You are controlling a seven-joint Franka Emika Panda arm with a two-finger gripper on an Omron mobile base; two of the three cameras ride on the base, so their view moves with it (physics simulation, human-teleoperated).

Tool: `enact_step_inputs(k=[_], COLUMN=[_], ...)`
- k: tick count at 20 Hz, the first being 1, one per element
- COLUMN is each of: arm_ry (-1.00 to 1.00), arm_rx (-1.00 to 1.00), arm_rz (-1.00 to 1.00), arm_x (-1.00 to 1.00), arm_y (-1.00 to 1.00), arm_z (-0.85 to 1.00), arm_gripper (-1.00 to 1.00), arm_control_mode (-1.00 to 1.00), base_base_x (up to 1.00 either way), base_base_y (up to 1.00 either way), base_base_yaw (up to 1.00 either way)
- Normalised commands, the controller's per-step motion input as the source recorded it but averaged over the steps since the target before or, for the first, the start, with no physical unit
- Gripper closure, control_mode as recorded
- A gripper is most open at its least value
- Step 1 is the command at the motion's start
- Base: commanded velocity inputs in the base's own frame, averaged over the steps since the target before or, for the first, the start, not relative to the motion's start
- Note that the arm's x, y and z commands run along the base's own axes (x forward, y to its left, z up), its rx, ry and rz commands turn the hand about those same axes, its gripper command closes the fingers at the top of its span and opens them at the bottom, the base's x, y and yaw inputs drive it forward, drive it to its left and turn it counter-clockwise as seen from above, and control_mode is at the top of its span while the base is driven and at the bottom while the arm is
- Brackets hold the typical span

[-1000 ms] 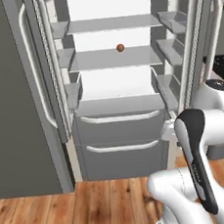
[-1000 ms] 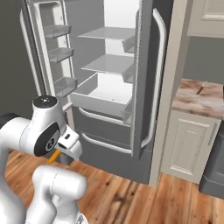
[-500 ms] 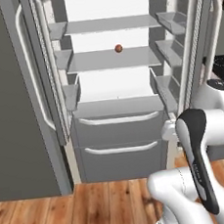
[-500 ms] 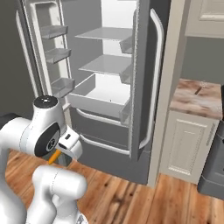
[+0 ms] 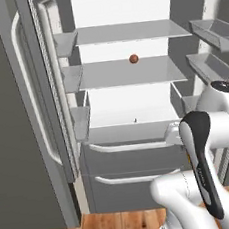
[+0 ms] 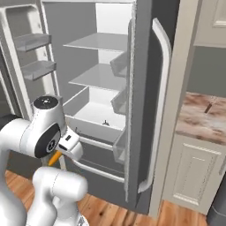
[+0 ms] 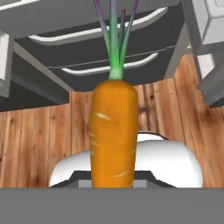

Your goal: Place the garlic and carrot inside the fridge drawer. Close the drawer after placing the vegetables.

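My gripper [image 6: 62, 152] hangs low in front of the fridge, shut on the carrot [image 7: 113, 131]. The carrot is orange with a green leafy top that points toward the fridge drawers in the hand view. Its orange tip [image 6: 54, 157] pokes out below the white hand in the right base view. The upper fridge drawer [image 5: 134, 133] stands pulled out, ahead of the hand and a little higher. A tiny pale thing with a dark stem tip, the garlic [image 5: 134, 119], lies inside it, the same garlic [image 6: 105, 122] showing from the right.
A small reddish-brown ball [image 5: 134, 59] rests on a middle shelf. The lower drawer [image 5: 138, 176] is shut. Both fridge doors stand open: the left door [image 5: 36, 120] and the right door [image 6: 150, 110]. A marble-topped cabinet [image 6: 203, 121] is at the right. Below is wood floor [image 7: 39, 140].
The whole picture has shifted and the fridge looks nearer, so the base has driven closer. The carrot stays held in the shut gripper.
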Motion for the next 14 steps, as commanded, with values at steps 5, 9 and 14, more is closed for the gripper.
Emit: enact_step_inputs(k=[5,9,14], arm_ry=[0.00,0.00,0.00], arm_rx=[0.00,0.00,0.00], arm_rz=[0.00,0.00,0.00], arm_x=[0.00,0.00,0.00], arm_y=[0.00,0.00,0.00], arm_z=[0.00,0.00,0.00], arm_gripper=[1.00,1.00,1.00], arm_control_mode=[1.00,1.00,1.00], base_base_x=[0.64,0.29,0.50], base_base_y=[0.48,0.73,0.22], base_base_yaw=[-0.23,-0.24,-0.18])
